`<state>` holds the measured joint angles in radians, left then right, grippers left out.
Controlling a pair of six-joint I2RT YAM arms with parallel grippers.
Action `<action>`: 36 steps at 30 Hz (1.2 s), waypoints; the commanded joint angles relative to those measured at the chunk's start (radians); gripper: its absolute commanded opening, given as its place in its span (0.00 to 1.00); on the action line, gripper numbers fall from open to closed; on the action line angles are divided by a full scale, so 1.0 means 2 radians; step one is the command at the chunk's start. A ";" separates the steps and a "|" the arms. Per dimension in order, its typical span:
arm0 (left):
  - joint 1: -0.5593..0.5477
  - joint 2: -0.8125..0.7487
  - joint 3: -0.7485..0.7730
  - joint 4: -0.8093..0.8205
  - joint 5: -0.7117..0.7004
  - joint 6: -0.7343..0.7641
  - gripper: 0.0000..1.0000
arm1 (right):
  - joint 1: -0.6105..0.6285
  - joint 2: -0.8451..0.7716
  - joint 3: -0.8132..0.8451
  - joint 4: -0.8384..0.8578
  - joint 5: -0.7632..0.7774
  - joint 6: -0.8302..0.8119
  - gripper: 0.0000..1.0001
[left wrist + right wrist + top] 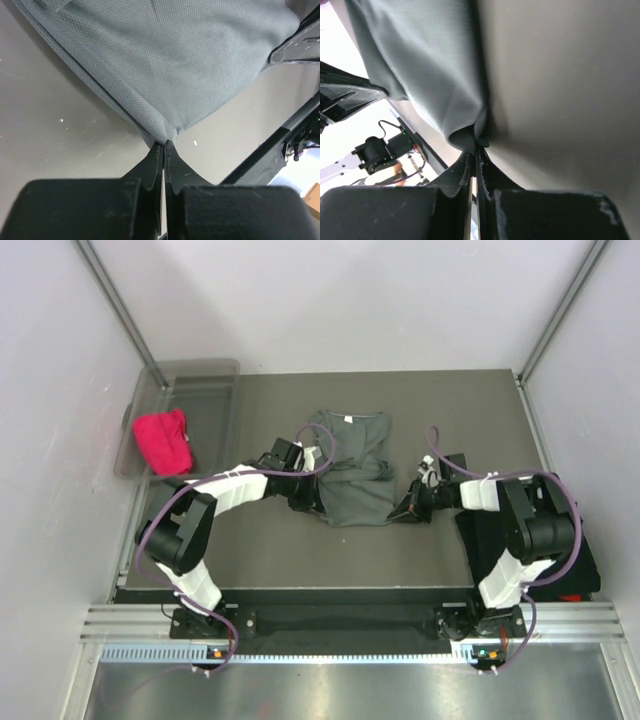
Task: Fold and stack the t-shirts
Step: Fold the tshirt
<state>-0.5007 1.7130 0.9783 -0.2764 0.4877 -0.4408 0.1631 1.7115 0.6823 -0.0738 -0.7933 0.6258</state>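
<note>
two robot arms hold a dark grey t-shirt [352, 465] by its near hem corners as it lies mid-table [300, 560], white neck label [349, 418] at the far end. the left gripper [164, 145] has its jaws pressed together on the left corner and the right gripper [476, 147] pinches the right one, a hold that seems meant for carrying the hem over into a fold. a clear plastic bin [205, 375] with a red cloth [163, 440] sits well apart at far left, what may be folded black t-shirts [585, 565] lie mostly hidden under the right arm, and only the shirt's own rumpled lower half looks in the way.
</note>
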 commanded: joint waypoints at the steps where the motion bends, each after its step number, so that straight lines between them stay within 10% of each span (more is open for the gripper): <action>1: 0.001 -0.024 0.021 -0.004 0.024 0.015 0.00 | 0.006 -0.053 0.003 0.003 0.007 -0.020 0.00; 17: 0.027 -0.086 0.069 -0.043 0.076 0.006 0.00 | -0.004 -0.181 0.027 -0.041 -0.008 -0.064 0.00; 36: 0.075 -0.106 0.091 -0.039 0.074 0.005 0.00 | -0.005 -0.128 0.160 -0.047 -0.027 -0.107 0.00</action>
<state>-0.3630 1.5208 1.1091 -0.3756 0.6228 -0.4290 0.1558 1.4193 0.9237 -0.2039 -0.8196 0.4362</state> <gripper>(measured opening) 0.012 0.010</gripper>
